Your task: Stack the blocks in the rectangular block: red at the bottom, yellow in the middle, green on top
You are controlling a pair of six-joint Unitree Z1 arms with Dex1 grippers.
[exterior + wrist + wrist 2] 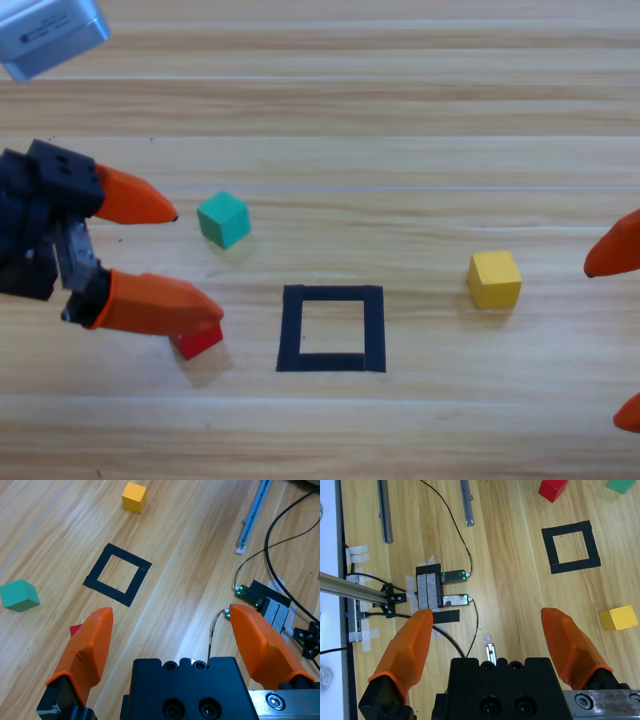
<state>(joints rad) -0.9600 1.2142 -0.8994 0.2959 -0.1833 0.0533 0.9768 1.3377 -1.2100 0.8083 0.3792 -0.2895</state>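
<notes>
My left gripper (197, 265) is open at the table's left. Its nearer jaw covers part of the red cube (203, 341). In the left wrist view, only a sliver of the red cube (76, 629) shows, beside the left jaw of that gripper (170, 610). The green cube (222, 219) sits just past the other jaw's tip. The black tape square (292, 328) lies empty at the middle. The yellow cube (494, 279) stands to its right. My right gripper (605, 345) waits open at the right edge, and the yellow cube (619, 618) lies outside its right jaw.
A grey-blue box (50, 35) sits at the top left corner. Off the work area, the wrist views show black cables (280, 515), a taped board with green lights (442, 586) and metal rails (384, 510).
</notes>
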